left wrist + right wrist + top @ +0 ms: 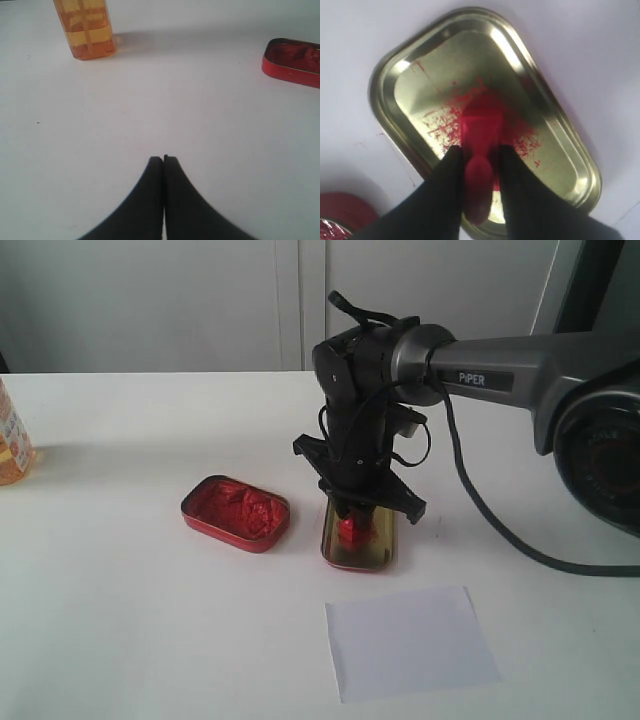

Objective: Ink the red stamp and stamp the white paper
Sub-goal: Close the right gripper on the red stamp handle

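Observation:
The red stamp (352, 530) stands upright on its base in the gold-lined tin lid (385, 558), amid red smears. My right gripper (352, 517) comes down on it from above. In the right wrist view, the two black fingers are on either side of the red stamp (480, 130) at its narrow handle, so the right gripper (479, 149) is closing on it over the lid (420, 60). The white paper (410, 642) lies flat just in front of the lid. My left gripper (163, 159) is shut and empty above bare table.
An open red tin of red paste (235, 512) sits left of the lid; it also shows in the left wrist view (292, 60). An orange bottle (12, 445) stands at the far left table edge. The right arm's black cable trails across the table at right.

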Robot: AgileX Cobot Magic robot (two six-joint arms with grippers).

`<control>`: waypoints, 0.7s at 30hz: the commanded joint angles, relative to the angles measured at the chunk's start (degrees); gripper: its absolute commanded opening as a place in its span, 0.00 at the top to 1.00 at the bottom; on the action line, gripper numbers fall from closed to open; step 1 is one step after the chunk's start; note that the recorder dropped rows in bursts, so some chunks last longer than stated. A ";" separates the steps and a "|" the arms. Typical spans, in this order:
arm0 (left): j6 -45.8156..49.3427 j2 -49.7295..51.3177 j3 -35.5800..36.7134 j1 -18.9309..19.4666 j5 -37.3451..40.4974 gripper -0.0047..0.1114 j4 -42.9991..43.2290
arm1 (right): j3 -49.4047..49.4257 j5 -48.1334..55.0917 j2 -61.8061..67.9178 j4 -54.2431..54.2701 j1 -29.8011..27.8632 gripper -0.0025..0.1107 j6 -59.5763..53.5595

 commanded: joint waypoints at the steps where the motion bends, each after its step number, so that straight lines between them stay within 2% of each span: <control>1: -0.14 -0.25 0.22 0.03 0.07 0.96 0.00 | -0.25 0.54 -0.08 0.05 -0.40 0.86 0.27; 5: -0.14 -0.25 0.22 0.03 0.07 0.96 0.00 | -0.25 0.80 -0.08 0.18 -0.40 0.98 0.27; 21: -0.14 -0.25 0.22 0.03 0.07 0.96 0.00 | -0.25 0.45 -2.35 -0.15 -0.40 0.98 -2.37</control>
